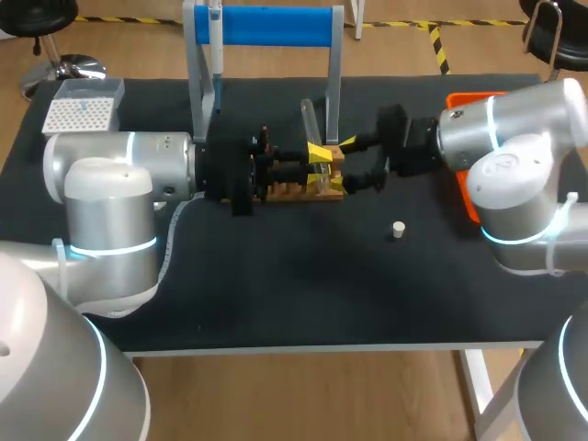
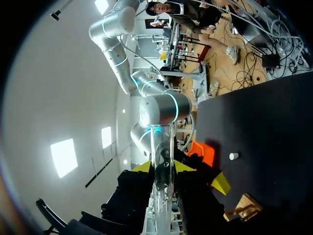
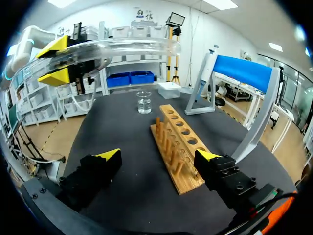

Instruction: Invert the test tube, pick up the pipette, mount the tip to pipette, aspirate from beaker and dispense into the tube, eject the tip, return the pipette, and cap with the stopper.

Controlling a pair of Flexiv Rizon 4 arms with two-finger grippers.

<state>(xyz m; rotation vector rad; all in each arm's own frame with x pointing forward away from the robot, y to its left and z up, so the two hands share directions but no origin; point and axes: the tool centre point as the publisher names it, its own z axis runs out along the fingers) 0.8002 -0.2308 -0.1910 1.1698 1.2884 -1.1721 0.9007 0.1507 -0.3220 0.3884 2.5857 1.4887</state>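
Note:
My left gripper (image 1: 318, 154) is shut on a clear test tube (image 1: 310, 124), holding it above the wooden rack (image 1: 292, 191). In the left wrist view the test tube (image 2: 162, 169) runs out between the two yellow fingertips (image 2: 142, 166). My right gripper (image 1: 345, 165) stands open just right of the tube, over the rack's right end. In the right wrist view this gripper (image 3: 159, 156) straddles the rack (image 3: 178, 142), with the tube (image 3: 122, 49) lying crosswise above and ahead. The pipette (image 1: 215, 18) hangs on the blue stand (image 1: 276, 26). A white stopper (image 1: 398, 230) lies on the mat. The beaker (image 3: 144, 102) stands beyond the rack.
A white tip box (image 1: 83, 110) sits at the back left of the black table (image 1: 276, 294). An orange tray (image 1: 464, 99) shows under my right arm at the back right. The stopper (image 2: 234, 156) and the orange tray (image 2: 203, 152) also appear in the left wrist view.

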